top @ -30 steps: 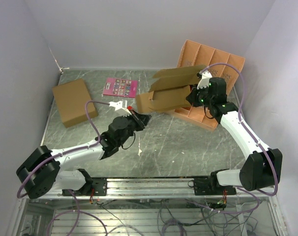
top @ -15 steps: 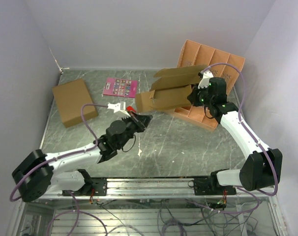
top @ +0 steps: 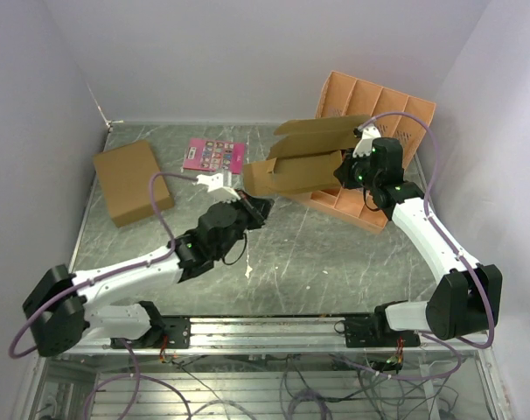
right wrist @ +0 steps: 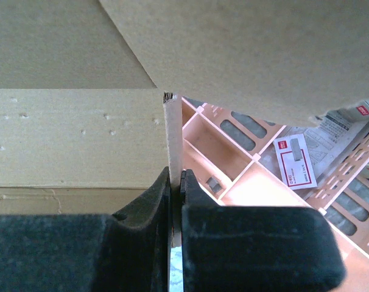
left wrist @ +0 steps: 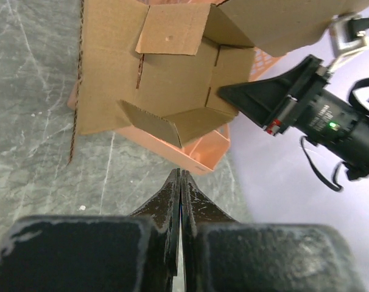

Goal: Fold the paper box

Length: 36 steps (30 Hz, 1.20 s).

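Observation:
The paper box (top: 296, 171) is a brown oblong carton with open flaps, held above the table at the back right. My right gripper (top: 342, 171) is shut on its right edge; in the right wrist view the gripper (right wrist: 175, 173) pinches a thin cardboard panel (right wrist: 75, 146). My left gripper (top: 263, 206) is shut and empty, just below and left of the carton's open left end. In the left wrist view the gripper (left wrist: 180, 173) points at the open end (left wrist: 172, 79), where inner flaps show, a short gap away.
A larger plain brown cardboard box (top: 132, 181) lies at the far left. A pink card (top: 214, 155) lies behind the left gripper. An orange compartment tray (top: 379, 109) leans at the back right, under and behind the carton (left wrist: 203, 149).
My left arm has risen a little, keeping its shut gripper close to the carton's open end. The right gripper and carton have hardly moved.

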Tool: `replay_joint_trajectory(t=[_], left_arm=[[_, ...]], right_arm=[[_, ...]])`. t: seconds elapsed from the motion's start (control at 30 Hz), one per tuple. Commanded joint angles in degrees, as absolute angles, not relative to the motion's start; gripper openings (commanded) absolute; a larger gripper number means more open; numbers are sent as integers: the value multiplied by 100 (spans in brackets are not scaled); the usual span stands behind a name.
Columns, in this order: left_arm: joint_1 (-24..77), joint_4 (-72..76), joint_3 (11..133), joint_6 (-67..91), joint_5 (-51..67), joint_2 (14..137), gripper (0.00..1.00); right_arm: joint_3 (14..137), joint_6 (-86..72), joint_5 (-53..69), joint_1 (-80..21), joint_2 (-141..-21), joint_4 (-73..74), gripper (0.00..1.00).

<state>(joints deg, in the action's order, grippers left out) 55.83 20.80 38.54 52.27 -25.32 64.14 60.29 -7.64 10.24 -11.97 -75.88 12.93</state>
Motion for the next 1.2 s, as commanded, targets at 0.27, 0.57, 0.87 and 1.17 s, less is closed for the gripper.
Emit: replay_joint_trajectory(t=[0.27,0.57,0.87,1.17], left_arm=[[5573,1257,5369,4568,-3331,7742,7],[5413,1270,5689,4203,-2974,8117,7],[5342,1775,5679,4143,-1931,8496,7],[5117,2124,5023,3693,-1535,7632,15]], right_arm=[[5898,-791,1089,-1195,-7457,1118,0],[5915,-795,1168,-1213,-7473,1133,0],[5941,-825,1221,-1220,-7466,1143,0],[5855,-709,873,-1136,-7421,1075,0]])
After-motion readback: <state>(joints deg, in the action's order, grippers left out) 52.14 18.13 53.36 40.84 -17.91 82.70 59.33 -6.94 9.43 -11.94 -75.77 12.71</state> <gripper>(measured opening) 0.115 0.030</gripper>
